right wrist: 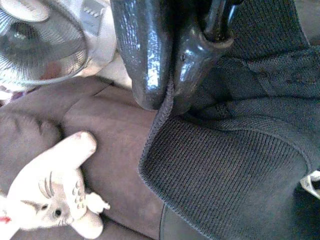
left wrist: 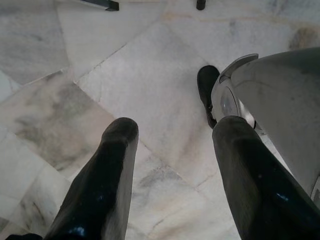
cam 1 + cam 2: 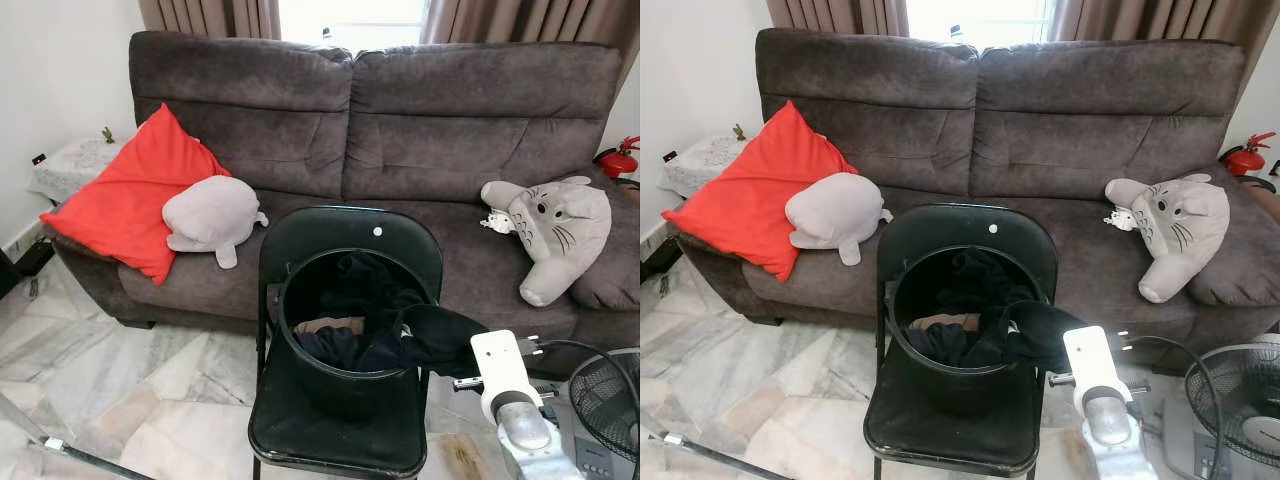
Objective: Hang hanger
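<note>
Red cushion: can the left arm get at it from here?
Probably not. The left gripper hangs open over the marble floor, while the red cushion sits away on the sofa.

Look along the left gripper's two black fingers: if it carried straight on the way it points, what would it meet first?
Most likely the marble floor. The left gripper points down at bare tiles, fingers apart, nothing between them. The robot's own grey body part lies beside that line rather than in it, though depth is hard to judge.
</note>
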Controlling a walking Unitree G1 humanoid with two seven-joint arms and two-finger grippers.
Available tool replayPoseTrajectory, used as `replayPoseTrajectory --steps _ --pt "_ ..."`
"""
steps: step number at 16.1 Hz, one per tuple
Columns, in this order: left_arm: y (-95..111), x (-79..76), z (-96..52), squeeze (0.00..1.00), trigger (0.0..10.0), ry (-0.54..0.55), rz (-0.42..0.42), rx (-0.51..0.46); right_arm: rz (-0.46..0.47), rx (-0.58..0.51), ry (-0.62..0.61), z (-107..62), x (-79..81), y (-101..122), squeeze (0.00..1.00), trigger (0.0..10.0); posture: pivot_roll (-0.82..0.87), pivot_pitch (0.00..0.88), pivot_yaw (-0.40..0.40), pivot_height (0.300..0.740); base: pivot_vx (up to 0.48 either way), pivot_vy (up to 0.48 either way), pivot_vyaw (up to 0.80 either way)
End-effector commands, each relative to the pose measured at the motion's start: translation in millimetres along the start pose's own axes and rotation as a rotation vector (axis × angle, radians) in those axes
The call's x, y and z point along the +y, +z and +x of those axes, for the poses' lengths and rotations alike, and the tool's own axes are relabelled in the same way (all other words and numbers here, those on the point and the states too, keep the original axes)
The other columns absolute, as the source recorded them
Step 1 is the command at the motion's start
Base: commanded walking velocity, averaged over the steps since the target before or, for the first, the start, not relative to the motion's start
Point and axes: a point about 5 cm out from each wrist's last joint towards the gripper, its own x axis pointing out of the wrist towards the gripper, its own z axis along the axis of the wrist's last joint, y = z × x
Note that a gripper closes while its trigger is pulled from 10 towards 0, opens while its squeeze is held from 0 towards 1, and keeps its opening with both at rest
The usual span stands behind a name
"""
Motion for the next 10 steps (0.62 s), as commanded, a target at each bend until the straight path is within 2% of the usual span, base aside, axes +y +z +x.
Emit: replayPoseTrajectory --steps 1,2,3,6,7,8,10 --pt "-4.4 3.0 -1.3 0.00 10.0 0.001 0.012 0.015 -0.048 -0.102 -0.077 -4.4 -9.8 12.3 0.00 10.0 0.01 0.000 0.036 0.740 0.000 0.000 0.00" --pt "-4.4 3.1 -1.3 0.00 10.0 0.001 0.014 0.016 -0.061 -0.239 -0.195 -12.0 -22.8 30.2 0.00 10.0 0.00 0.000 0.037 0.740 0.000 0.000 0.00" --pt "-4.4 3.2 -1.3 0.00 10.0 0.001 0.015 0.016 -0.148 -0.314 -0.242 -16.3 -28.2 39.0 0.00 10.0 0.00 0.000 0.038 0.740 0.000 0.000 0.00" --pt "-3.8 3.0 -1.1 0.00 10.0 0.002 0.016 0.014 -0.349 -0.478 -0.364 -20.6 -47.3 64.5 0.00 10.0 -0.01 0.000 0.037 0.740 0.000 0.000 0.00" --pt "-3.5 3.0 -1.1 0.00 10.0 0.001 0.016 0.013 -0.391 -0.517 -0.327 -19.4 -45.6 69.4 0.00 10.0 -0.01 0.000 0.036 0.740 0.000 0.000 0.00" --pt "-3.2 2.9 -1.0 0.00 10.0 0.001 0.015 0.012 -0.507 -0.545 -0.209 -16.2 -32.8 66.0 0.00 10.0 -0.01 0.000 0.033 0.740 0.000 0.000 0.00" --pt "-2.9 2.6 -0.9 0.00 10.0 0.000 0.014 0.012 -0.648 -0.486 -0.016 -11.9 -12.2 42.8 0.00 10.0 -0.01 0.000 0.032 0.740 0.000 0.000 0.00"
